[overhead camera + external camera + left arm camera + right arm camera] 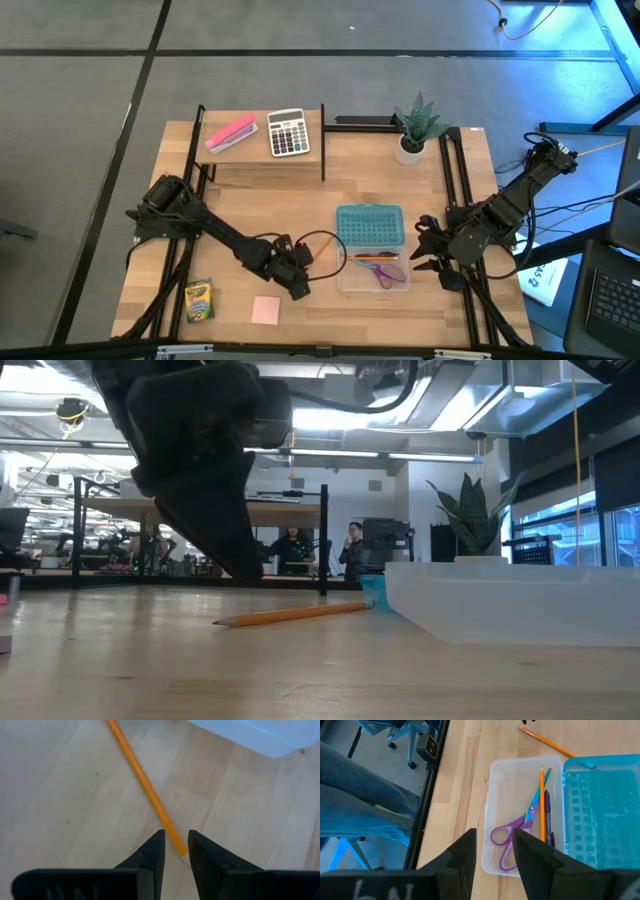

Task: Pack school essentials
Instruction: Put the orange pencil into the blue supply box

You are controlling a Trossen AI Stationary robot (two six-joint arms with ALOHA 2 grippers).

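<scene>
Left wrist view: left hand (176, 851) hovers narrowly open at the end of the pencil (143, 785), which lies on the counter (60, 795) beside the box (520, 800). Recommend centring before closing. Right hand (494, 851) waits, part-open.

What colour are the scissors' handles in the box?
Purple. The scissors show best in the right wrist view, lying in the clear box.

The left gripper (215, 535) is blurring into a dark mass in the low view, its upper part running off the frame's top. The orange pencil (145, 787) is ending between the fingers in the left wrist view, so contact cannot be told, and its far end is running off the frame. The crayon box (199, 300) lettering is showing too small to read.
</scene>
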